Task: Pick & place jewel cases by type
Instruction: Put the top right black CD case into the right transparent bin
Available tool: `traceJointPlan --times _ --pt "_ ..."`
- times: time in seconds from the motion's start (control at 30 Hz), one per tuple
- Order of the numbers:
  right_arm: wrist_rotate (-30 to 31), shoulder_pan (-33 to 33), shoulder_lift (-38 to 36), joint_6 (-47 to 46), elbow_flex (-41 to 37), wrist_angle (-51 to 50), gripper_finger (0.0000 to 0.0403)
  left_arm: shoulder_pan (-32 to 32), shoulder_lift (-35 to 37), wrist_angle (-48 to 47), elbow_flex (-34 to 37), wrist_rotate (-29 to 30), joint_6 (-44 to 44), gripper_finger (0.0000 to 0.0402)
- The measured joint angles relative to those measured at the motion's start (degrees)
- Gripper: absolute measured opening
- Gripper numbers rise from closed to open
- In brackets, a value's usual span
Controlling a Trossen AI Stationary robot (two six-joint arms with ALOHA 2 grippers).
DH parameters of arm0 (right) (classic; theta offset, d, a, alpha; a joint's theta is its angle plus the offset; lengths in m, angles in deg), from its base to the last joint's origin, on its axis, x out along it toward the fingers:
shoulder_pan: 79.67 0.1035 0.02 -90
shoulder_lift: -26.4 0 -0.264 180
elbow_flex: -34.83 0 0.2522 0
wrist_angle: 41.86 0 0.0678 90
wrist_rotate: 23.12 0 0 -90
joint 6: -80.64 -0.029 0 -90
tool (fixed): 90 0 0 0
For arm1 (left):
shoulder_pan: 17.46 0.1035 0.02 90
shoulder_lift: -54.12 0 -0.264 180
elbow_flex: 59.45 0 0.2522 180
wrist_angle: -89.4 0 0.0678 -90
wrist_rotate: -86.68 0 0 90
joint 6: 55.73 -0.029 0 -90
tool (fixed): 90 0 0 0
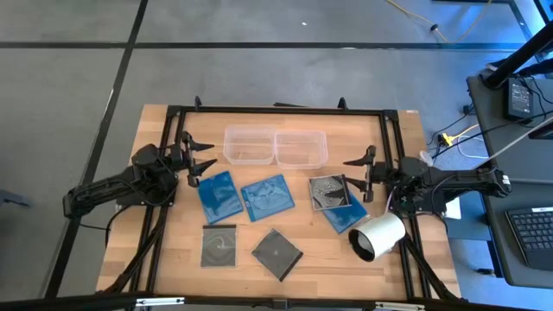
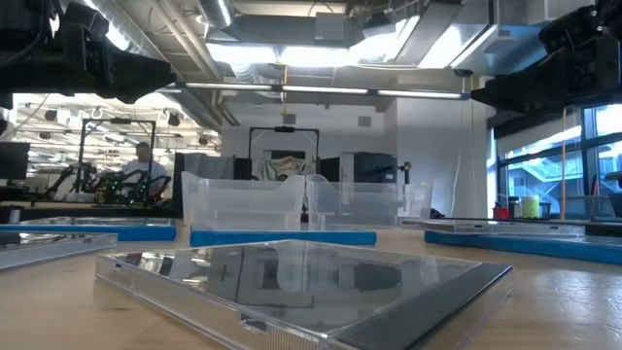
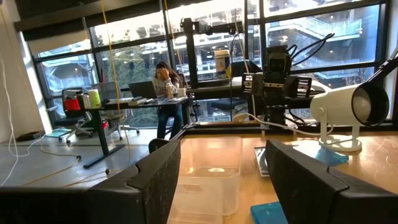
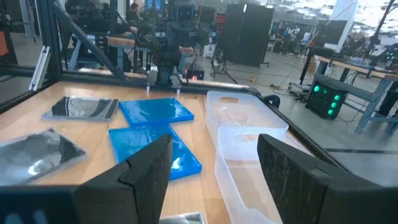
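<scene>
Six jewel cases flat on the wooden table, none yet sorted. Seen from above, with the table as the clock face: two blue ones side by side near the centre, blue case toward nine o'clock and second blue case right at the middle; a grey case toward three o'clock, lying across a third blue case that peeks from beneath it; two more dark ones at the near edge, grey case at seven o'clock and dark case at six o'clock. At twelve o'clock, two clear tubs side by side and touching, bare inside, likely one for each type.

Left gripper at nine o'clock, raised off the table, fingers spread wide with nothing between them, pointing inward toward the tubs. Right gripper at three o'clock, likewise raised, spread and unloaded, aimed back across at the other arm. Probably a ready pose before a first pick. White cylinder on its side at four o'clock, just beside the overlapped pair, a likely obstruction for the right arm
</scene>
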Motion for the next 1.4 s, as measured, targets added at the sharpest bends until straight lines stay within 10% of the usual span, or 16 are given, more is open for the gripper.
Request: traceJointPlan --times 0.8,1.2,1.4 --pt "2.09 0.01 0.32 -14.11 1.23 10.29 0.0239 0.00 0.00 0.00 -0.01 0.00 0.00 0.0231" --pt "15.41 -0.04 8.97 -35.40 18.86 -26.89 0.0239 0.00 0.00 0.88 -0.01 0.61 0.02 0.0227" --pt "12.85 -0.06 13.38 -51.16 24.38 -40.39 0.0239 -0.17 -0.05 1.17 0.01 0.54 3.47 0.0226"
